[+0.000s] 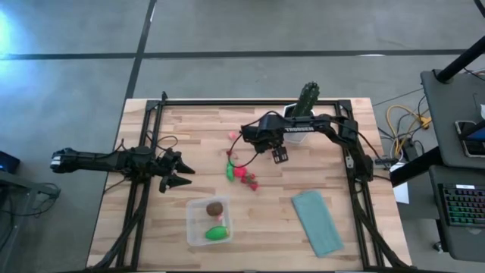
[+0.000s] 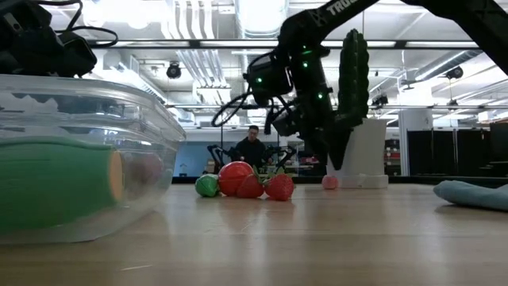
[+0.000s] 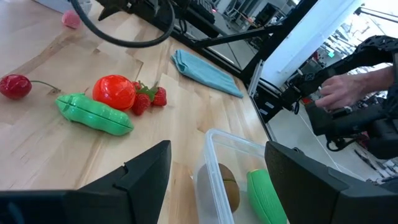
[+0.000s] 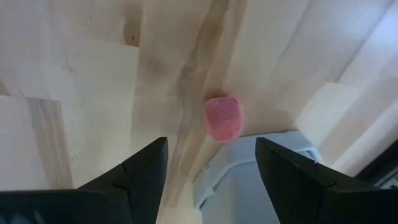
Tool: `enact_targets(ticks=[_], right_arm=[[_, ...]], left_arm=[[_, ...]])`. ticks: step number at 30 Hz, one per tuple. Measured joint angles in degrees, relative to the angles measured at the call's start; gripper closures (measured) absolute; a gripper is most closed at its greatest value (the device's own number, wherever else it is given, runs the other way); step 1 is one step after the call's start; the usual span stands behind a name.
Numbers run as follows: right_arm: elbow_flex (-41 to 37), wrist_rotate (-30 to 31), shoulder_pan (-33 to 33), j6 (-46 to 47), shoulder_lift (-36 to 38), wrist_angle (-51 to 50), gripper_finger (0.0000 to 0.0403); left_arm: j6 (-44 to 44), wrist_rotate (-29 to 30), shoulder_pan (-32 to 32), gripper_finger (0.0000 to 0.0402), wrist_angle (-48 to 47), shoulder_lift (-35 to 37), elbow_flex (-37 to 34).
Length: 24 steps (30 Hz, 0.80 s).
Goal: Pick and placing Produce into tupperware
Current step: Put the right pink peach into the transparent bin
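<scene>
The clear tupperware (image 1: 198, 206) stands near the table's near edge, holding a brown round piece (image 1: 214, 208) and a green piece (image 1: 217, 233). Mid-table lie a green pod (image 3: 93, 114), a red tomato (image 3: 114, 91), strawberries (image 3: 149, 99) and a cherry (image 3: 15, 85). Another pink bit (image 1: 233, 135) lies farther back. My right gripper (image 1: 279, 155) hangs open above the table near the white pot. A pink piece (image 4: 222, 118) lies ahead of its fingers, beside the pot's base (image 4: 249, 180). My left gripper (image 1: 178, 173) waits open, left of the produce.
A tall green cactus (image 1: 307, 98) in a white pot (image 2: 361, 155) stands at the far side, right by my right arm. A teal cloth (image 1: 318, 221) lies flat at the near right. A person (image 2: 252, 147) sits beyond the table, and hands (image 3: 348, 87) show off its right side.
</scene>
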<state>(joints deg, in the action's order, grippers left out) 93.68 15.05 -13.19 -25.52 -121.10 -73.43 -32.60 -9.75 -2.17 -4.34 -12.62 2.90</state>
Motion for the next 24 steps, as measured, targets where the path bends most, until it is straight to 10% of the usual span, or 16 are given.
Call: enact_targets(ticks=[24], right_arm=[[-6.39, 1.63, -1.84, -2.37, 0.0, 8.39, 0.0205]], left_arm=[[-0.01, -0.01, -0.01, 0.0155, -0.01, 0.02, 0.0]])
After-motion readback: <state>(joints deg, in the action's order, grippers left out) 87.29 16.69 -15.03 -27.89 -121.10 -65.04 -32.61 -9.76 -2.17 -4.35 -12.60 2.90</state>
